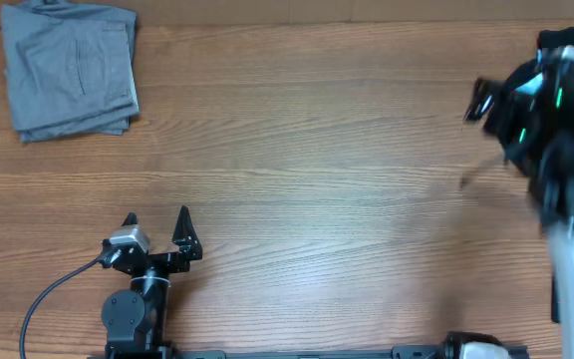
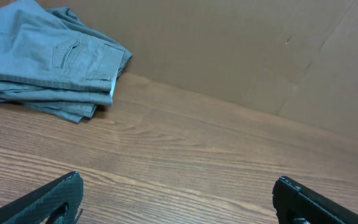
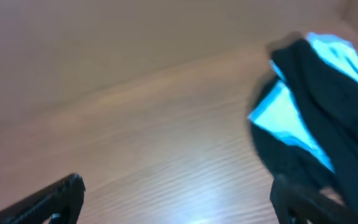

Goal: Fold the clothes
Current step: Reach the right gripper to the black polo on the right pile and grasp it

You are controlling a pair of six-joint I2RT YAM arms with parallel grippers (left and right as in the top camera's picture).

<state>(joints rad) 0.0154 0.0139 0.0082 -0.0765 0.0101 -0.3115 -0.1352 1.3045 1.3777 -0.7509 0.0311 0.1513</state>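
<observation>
Reaching for the next garment: folded grey trousers (image 1: 70,70) lie at the far left corner of the table (image 1: 317,179), while the black shirt (image 3: 319,93) and light blue T-shirt (image 3: 281,118) lie tangled at the far right, just ahead of the right gripper (image 3: 176,186). Its jaws are spread wide and empty, as are those of the left gripper (image 1: 157,215), which hovers over bare wood near the front edge. A clean pick probably requires pinching an exposed edge of the black shirt alone, clear of the blue layer, then drawing it toward the centre.

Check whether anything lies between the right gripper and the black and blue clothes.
Nothing visible: only bare wooden table separates the open right gripper from the black and blue clothes at its right.
</observation>
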